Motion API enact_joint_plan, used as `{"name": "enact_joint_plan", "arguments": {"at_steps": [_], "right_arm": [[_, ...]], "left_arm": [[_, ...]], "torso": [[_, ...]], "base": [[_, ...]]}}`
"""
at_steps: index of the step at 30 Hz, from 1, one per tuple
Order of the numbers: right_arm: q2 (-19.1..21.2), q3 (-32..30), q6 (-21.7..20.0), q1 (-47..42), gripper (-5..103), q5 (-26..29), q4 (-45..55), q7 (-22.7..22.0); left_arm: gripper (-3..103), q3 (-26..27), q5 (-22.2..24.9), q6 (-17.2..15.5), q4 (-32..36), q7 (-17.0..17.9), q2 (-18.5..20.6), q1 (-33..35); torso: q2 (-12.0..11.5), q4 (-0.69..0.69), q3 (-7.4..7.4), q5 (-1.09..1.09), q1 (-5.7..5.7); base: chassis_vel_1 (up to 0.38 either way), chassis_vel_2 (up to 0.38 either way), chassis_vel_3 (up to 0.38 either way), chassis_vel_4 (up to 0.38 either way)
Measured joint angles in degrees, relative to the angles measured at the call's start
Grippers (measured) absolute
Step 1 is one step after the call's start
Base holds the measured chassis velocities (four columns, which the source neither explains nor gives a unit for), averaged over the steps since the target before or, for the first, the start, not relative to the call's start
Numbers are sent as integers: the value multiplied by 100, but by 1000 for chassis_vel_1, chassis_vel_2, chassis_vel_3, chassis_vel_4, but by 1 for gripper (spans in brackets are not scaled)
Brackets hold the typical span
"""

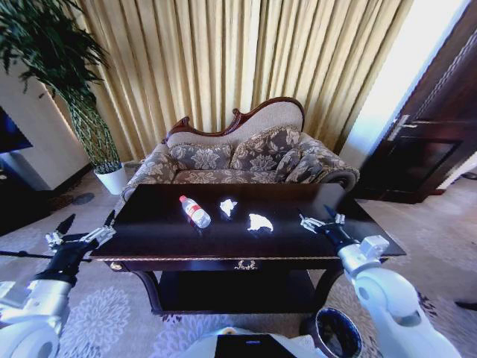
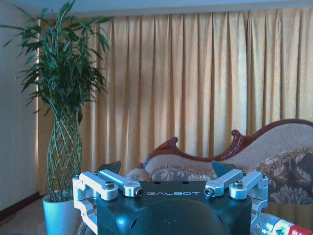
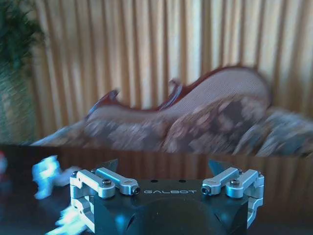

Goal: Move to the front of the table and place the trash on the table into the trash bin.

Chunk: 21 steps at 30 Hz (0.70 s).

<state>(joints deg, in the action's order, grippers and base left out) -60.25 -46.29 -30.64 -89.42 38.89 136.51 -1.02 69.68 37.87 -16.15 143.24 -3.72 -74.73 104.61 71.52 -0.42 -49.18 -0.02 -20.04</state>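
Worktop point(image 1: 156, 231) is sitting square in front of the robot in the head view, dark and glossy, its near edge with the gold ornament facing the camera; part of that edge on the right is being covered by the right arm. Sofa point(image 1: 246, 160) is standing right behind it, the lower part hidden by the tabletop. Plant point(image 2: 63, 98) in a white pot is standing far left, top cut off.

Trash bin point(image 1: 337, 333) is sitting on the floor near the front-right leg, partly hidden by the right arm and cut off by the frame bottom.

Right gripper point(image 1: 320, 221) is hovering over the right end of the worktop, jaws spread, nothing between them. Left gripper point(image 1: 80, 233) is hanging off the left end, outside the table edge, jaws also spread and empty.

Bottle point(image 1: 195, 212) is lying on its side left of centre, red cap pointing away. Two paper wads: one point(image 1: 259, 222) mid-table, nearest the right gripper, a smaller one point(image 1: 228, 206) between it and the bottle. In the right wrist view the wads are blurring out at the edge.
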Motion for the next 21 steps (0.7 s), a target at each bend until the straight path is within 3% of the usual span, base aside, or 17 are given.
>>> {"name": "enact_joint_plan", "arguments": {"at_steps": [1,3,7,15,21], "right_arm": [[0,0,0,0,100,0,0,0],[87,71,-474,-113,100,271,380,-110],[47,289,-653,-170,100,251,578,-162],[-147,1255,-616,396,100,-436,326,-320],[-101,1656,-595,670,100,-557,-100,-476]], "left_arm": [[100,0,0,0,0,0,0,0],[100,2,2,-46,0,15,1,-10],[100,-15,1,-72,0,19,-14,-14],[100,-54,-6,-118,0,21,-27,-17],[100,-111,-30,-132,0,29,-43,-12]], "torso": [[0,0,0,0,0],[0,-1,0,-1,0],[1,-2,1,0,2],[0,0,0,0,1],[0,-1,0,1,1]], "base": [[0,0,0,0],[0,0,0,0],[0,0,0,0],[0,0,0,0],[0,0,0,0]]}}
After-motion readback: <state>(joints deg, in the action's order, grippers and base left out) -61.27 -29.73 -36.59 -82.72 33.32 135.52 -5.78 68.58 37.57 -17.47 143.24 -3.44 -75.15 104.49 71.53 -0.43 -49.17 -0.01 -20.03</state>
